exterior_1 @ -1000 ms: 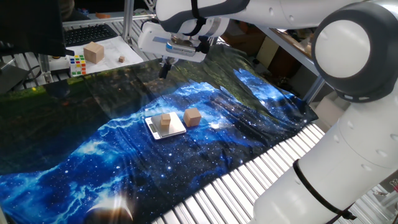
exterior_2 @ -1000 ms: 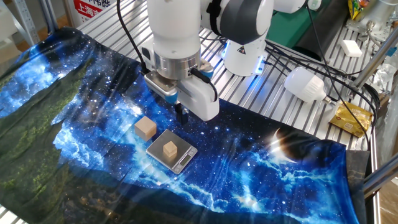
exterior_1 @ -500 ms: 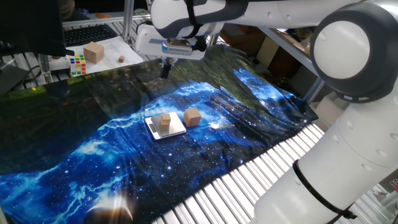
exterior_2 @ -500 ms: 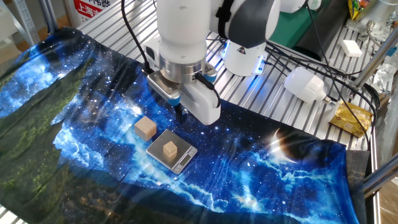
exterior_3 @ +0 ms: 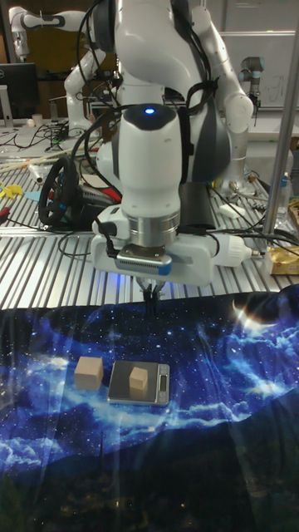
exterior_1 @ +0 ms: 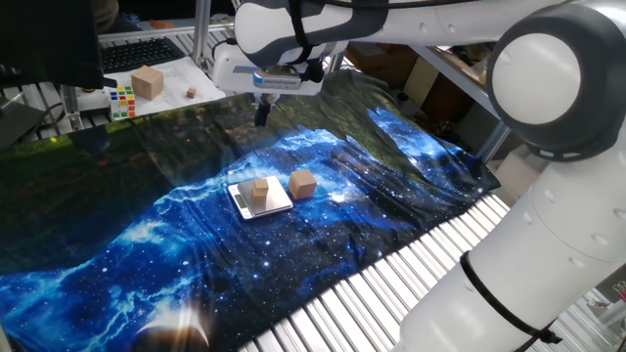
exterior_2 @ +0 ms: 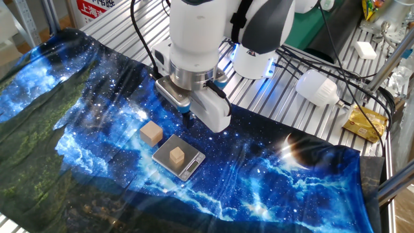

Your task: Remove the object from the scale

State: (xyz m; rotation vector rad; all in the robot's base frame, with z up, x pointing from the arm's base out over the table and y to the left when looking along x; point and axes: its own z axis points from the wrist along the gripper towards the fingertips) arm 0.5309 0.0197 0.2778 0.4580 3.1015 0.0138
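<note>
The object (exterior_1: pixel 260 189), a small tan wooden block, stands upright on the scale (exterior_1: pixel 280 203), a flat silver square on the blue galaxy cloth. The other fixed view shows the object (exterior_2: pixel 176 154) in the middle of the scale (exterior_2: pixel 191 167); so does the tall view, with the object (exterior_3: pixel 138 380) on the scale (exterior_3: pixel 160 385). My gripper (exterior_1: pixel 262 110) hangs in the air behind the scale, apart from it, fingers together and holding nothing. It also shows as the gripper (exterior_2: pixel 188 120) and the gripper (exterior_3: pixel 152 308).
A light tan cube (exterior_1: pixel 302 183) sits on the cloth right beside the scale. On the far white surface are a cardboard-coloured cube (exterior_1: pixel 148 82), a Rubik's cube (exterior_1: pixel 121 101) and a tiny block (exterior_1: pixel 191 94). A white bulb-like object (exterior_2: pixel 317 87) and yellow packet (exterior_2: pixel 363 123) lie on the metal slats.
The hand has shifted slightly sideways above the cloth, staying high. Both blocks and the scale have not moved.
</note>
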